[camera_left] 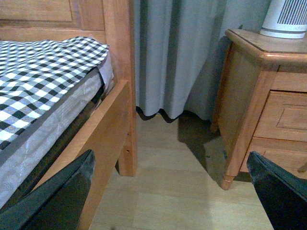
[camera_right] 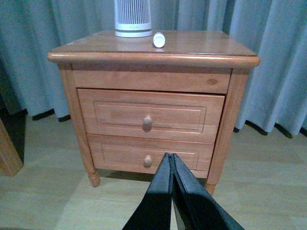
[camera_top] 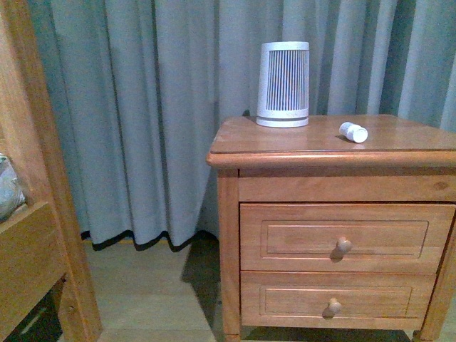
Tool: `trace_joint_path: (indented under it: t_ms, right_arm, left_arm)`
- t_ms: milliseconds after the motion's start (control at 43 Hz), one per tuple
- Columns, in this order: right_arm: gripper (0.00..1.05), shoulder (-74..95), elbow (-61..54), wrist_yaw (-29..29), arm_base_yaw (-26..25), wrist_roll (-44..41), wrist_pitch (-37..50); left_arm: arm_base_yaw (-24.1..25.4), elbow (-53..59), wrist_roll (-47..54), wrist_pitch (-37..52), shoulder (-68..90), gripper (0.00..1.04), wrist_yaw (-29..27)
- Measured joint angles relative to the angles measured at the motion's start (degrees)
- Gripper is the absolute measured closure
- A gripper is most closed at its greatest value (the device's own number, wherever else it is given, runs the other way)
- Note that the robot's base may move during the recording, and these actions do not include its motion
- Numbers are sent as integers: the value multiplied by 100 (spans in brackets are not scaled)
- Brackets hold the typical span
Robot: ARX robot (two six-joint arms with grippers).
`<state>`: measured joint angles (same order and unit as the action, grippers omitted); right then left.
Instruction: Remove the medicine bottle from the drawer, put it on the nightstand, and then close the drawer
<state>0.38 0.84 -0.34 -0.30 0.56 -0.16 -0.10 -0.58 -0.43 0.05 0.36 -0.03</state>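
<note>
Over on the left stands the wooden bed frame (camera_top: 32,214), with a checked black-and-white sheet (camera_left: 43,72) on the mattress. The left arm hangs low beside it, near the floor (camera_left: 172,191). Its fingers (camera_left: 60,196) are spread wide apart with nothing between them, one dark tip toward the bed and the other toward the nightstand's foot. Behind the gap between bed and nightstand hangs a grey-blue curtain (camera_top: 142,107) reaching down to the floor.

Next comes the nightstand (camera_top: 228,160), its top glossy. A white ribbed cylinder (camera_top: 283,84) stands upright toward the back of the top. Just to the right of it, and nearer the front edge, the medicine bottle (camera_top: 353,132) lies on its side on the top, apart from the cylinder. Below, the upper drawer (camera_top: 299,239) sits pushed in, or very nearly so; in the right wrist view its front appears to stand slightly proud of the frame. The lower drawer (camera_top: 285,299) is shut.

The right arm is held back from the nightstand, low and pointing at the drawer fronts. Its fingers (camera_right: 171,191) are pressed together, tip against tip, gripping nothing.
</note>
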Motion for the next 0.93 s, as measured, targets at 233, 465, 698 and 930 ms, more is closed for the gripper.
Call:
trace_joint_path:
  t_ms: [233, 465, 698, 930]
  right_arm:
    - [102, -2, 0, 11, 4, -17, 0]
    - [95, -2, 0, 11, 4, -31, 0]
    - [60, -2, 0, 13, 4, -31, 0]
    - [26, -2, 0, 13, 4, -31, 0]
  left_arm:
    - [0, 0, 0, -2, 0, 7, 0]
    - [0, 0, 0, -2, 0, 7, 0]
    - [0, 0, 0, -2, 0, 7, 0]
    - [0, 0, -2, -2, 0, 7, 0]
